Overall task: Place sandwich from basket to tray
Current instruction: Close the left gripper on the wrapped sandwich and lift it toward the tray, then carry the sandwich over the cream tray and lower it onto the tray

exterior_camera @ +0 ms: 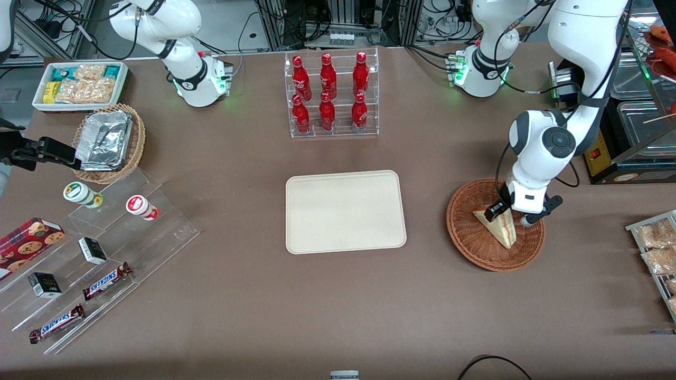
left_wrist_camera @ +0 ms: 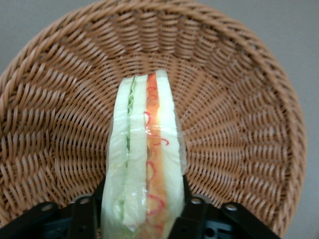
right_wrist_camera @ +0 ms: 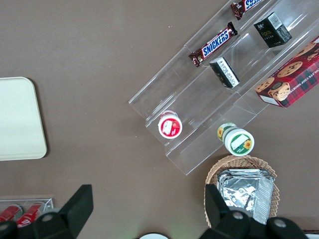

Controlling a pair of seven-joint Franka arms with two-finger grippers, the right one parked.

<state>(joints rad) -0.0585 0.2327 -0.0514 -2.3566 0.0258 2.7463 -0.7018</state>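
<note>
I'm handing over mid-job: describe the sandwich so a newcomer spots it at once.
Find the cream tray mid-table, then look toward the working arm's end to the reddish-brown wicker basket. The gripper is down in it, fingers either side of the sandwich: a pale bread wedge with red-orange and green filling, the only food in that basket.

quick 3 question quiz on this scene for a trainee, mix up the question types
1. True or false: the sandwich already lies on the tray.
2. Where is the gripper? A) above the tray B) down in the basket, its fingers either side of the sandwich C) at the rack of red bottles
3. Fill in: the tray lies between the basket and the ___ arm's end of the table.

Key
1. False: it sits in the basket, and the tray holds nothing.
2. B
3. parked
</note>
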